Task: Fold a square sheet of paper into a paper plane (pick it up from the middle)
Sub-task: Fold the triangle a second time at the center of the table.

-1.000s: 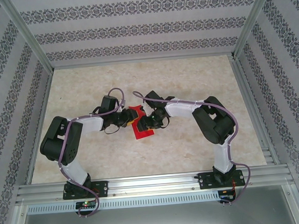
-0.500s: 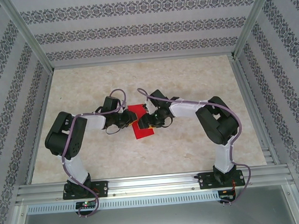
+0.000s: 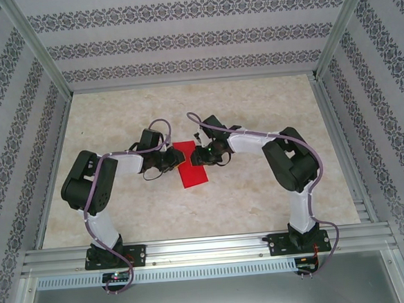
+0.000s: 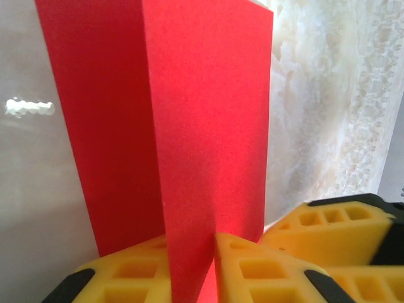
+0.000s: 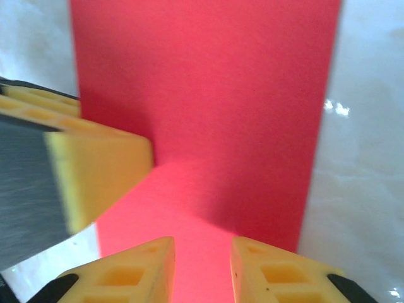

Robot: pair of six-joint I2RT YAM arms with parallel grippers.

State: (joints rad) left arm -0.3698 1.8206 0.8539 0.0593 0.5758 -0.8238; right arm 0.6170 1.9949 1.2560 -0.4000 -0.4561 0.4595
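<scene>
The sheet of paper (image 3: 191,166) is lying near the middle of the counter (image 3: 254,106), appearing from above as a red rectangle longer than it is wide and slightly tilted. In the left wrist view the sheet of paper (image 4: 208,126) is showing a straight edge along its length, with a brighter panel on the right and a darker panel on the left. The brighter panel is passing down between two yellow fingers.

The left end effector (image 3: 175,162) is meeting the sheet at its left long edge. Its fingers are closing around the brighter panel, but the left end effector (image 4: 191,247) is not yet gripping the paper.

The right end effector (image 3: 201,156) is sitting over the sheet's right side, close to the left one. In the right wrist view the sheet of paper (image 5: 208,95) is lying flat below the right end effector (image 5: 202,246). Its fingers are standing slightly apart, with red paper showing through the narrow gap, and they are gripping nothing.

Patterned walls (image 3: 180,42) are enclosing the counter on three sides.
</scene>
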